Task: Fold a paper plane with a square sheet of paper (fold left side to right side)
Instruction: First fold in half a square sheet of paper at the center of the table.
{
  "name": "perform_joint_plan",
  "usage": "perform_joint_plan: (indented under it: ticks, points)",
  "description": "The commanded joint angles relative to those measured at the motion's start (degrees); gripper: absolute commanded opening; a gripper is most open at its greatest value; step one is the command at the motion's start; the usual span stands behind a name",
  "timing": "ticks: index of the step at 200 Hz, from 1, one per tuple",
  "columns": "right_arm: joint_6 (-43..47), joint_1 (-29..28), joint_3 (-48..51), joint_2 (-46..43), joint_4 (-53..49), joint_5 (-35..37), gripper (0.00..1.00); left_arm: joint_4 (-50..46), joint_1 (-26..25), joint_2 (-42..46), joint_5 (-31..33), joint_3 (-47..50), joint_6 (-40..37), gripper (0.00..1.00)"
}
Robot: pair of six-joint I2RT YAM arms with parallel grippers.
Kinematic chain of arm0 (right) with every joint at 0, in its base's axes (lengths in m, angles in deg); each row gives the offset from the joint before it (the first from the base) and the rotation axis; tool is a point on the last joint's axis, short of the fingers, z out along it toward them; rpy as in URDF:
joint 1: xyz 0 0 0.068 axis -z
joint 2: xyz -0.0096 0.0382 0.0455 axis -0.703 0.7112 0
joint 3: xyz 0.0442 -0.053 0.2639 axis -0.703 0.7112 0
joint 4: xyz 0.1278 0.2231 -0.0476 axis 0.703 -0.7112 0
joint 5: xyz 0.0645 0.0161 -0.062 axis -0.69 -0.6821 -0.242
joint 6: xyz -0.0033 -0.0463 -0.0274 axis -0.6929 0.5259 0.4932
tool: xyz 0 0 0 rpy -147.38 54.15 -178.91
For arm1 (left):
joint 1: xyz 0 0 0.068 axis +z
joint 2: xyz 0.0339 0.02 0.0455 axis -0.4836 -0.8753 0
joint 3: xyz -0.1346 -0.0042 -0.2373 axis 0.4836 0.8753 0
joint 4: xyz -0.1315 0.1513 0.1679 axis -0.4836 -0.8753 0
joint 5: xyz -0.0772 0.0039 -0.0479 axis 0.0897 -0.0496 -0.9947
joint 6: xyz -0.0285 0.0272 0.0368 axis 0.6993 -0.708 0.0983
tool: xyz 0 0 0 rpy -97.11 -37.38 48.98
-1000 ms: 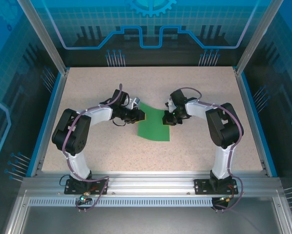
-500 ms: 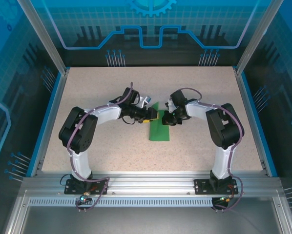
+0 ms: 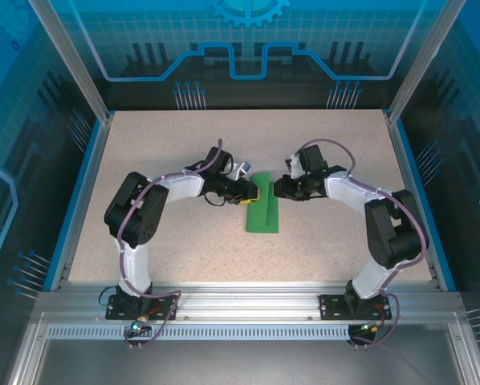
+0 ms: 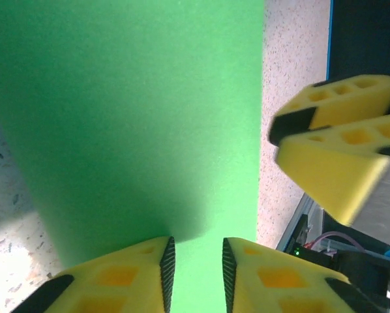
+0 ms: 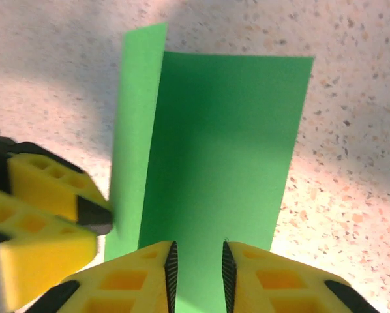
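The square sheet of paper (image 3: 264, 215) lies doubled over on the table as a narrow green strip. In the right wrist view the sheet (image 5: 227, 143) shows a narrow top layer with a wide band of the lower layer sticking out along one side. My left gripper (image 3: 254, 193) hovers at the strip's left edge, about midway along it. Its jaws (image 4: 195, 270) stand a little apart, with the paper (image 4: 130, 117) lying below them, not between them. My right gripper (image 3: 277, 189) faces it across the strip, jaws (image 5: 197, 274) also slightly parted above the paper. Nothing is held.
The speckled tabletop (image 3: 160, 152) is ringed by a blue rim and metal posts. The two grippers sit close together: the right one's yellow fingers (image 4: 332, 163) show in the left wrist view, and the left one's fingers (image 5: 51, 195) in the right wrist view.
My left gripper swept the sheet's left half over to the right, so the wide sheet is now a narrow strip. My right gripper drew back slightly and its jaws parted.
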Motion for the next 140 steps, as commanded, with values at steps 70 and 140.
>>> perform_joint_plan:
  ticks: [70,140]
  points:
    - [-7.93,0.20,4.90,0.90,12.32,-12.80,0.49,-1.30,-0.50,-0.72,0.63,-1.53,-0.07,0.07]
    - [-8.10,0.04,2.99,4.66,11.20,-13.53,0.07,-2.32,-0.49,0.00,1.45,-1.56,-0.66,0.08]
